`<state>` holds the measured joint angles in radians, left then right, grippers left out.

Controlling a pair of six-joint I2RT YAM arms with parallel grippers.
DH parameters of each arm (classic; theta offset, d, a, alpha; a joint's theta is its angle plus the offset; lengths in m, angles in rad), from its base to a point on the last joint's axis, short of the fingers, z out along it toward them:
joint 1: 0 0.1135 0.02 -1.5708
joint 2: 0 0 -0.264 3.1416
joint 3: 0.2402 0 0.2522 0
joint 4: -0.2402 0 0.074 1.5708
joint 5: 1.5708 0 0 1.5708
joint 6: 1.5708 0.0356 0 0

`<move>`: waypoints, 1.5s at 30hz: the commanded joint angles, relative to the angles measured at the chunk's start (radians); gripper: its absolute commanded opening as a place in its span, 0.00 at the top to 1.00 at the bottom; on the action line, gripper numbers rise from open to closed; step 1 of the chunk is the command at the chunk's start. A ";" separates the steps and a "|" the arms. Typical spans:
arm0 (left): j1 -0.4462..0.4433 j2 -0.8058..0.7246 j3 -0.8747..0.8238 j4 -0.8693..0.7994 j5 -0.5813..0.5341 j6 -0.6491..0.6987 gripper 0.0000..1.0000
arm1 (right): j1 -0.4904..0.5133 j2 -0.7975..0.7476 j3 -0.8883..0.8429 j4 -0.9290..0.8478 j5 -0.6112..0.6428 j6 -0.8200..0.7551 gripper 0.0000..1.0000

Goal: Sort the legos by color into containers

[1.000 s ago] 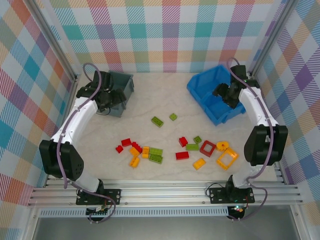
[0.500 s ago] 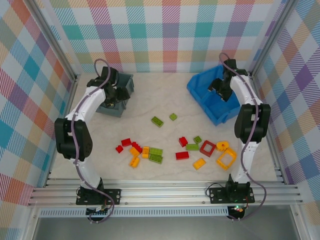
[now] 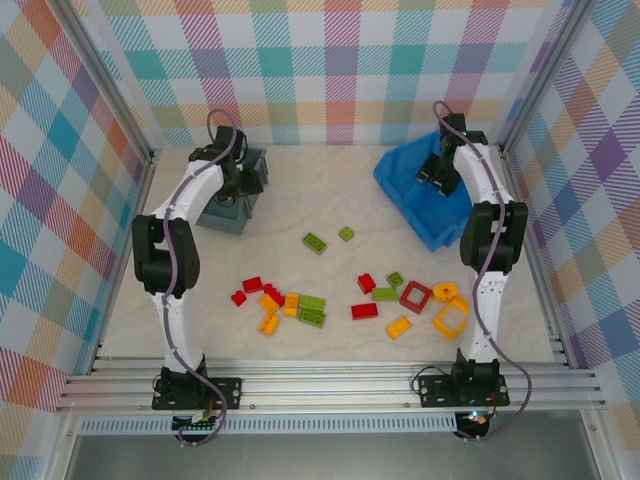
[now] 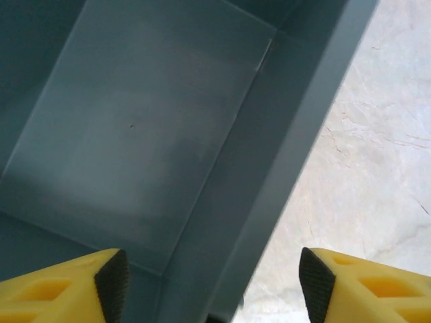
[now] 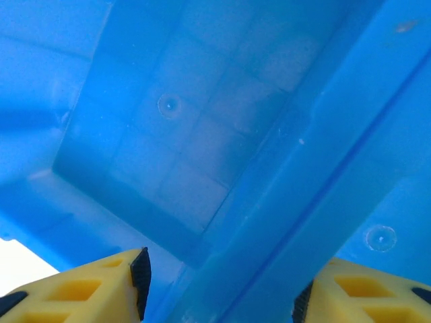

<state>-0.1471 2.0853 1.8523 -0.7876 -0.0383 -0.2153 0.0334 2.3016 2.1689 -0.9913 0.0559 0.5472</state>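
Red, lime green and orange legos lie scattered on the near half of the table, among them a green brick (image 3: 315, 243), a red brick (image 3: 364, 311) and an orange frame (image 3: 454, 316). My left gripper (image 3: 243, 183) hangs over the grey bin (image 3: 225, 217). In the left wrist view that gripper (image 4: 214, 289) is open, astride the bin's right wall (image 4: 283, 155), holding nothing. My right gripper (image 3: 437, 172) is over the blue bin (image 3: 400, 182). In the right wrist view it (image 5: 222, 296) stands open across the bin's divider (image 5: 283, 195). No lego shows in either bin.
Aluminium posts and checkered walls close in the table on three sides. The bins sit at the back left and back right. Bare marble-patterned tabletop (image 3: 320, 190) lies between them. Both arms stand tall along the table's left and right sides.
Both arms have swung back and down over their bins. Each gripper's jaws have narrowed but remain apart. The legos have not moved.
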 commanded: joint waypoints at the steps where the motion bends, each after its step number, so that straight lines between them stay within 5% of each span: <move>1: 0.007 0.052 0.051 -0.027 0.000 0.030 0.38 | 0.013 0.034 0.060 -0.063 0.023 -0.047 0.56; 6: 0.003 0.089 0.079 -0.011 0.046 0.024 0.68 | 0.050 0.036 0.074 -0.060 0.044 -0.099 0.75; 12: -0.003 0.070 0.055 0.016 0.112 -0.025 1.00 | 0.133 0.055 0.115 -0.071 0.038 -0.115 0.86; 23: -0.071 0.034 -0.004 0.061 0.140 -0.054 1.00 | 0.352 0.148 0.249 -0.106 -0.003 -0.068 0.92; 32: -0.081 0.003 -0.033 0.073 0.159 -0.074 1.00 | 0.495 0.024 0.030 -0.065 0.014 -0.065 0.94; 38: -0.101 0.005 -0.025 0.072 0.197 -0.075 1.00 | 0.502 -0.133 -0.215 0.025 0.035 -0.030 0.94; 45: -0.179 0.041 0.034 0.065 0.225 -0.111 1.00 | 0.406 -0.123 -0.192 0.016 0.050 -0.086 0.95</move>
<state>-0.2638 2.1159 1.8496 -0.7338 0.0704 -0.2630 0.5022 2.1647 1.9648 -0.9573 0.1226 0.4652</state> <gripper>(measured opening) 0.161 0.254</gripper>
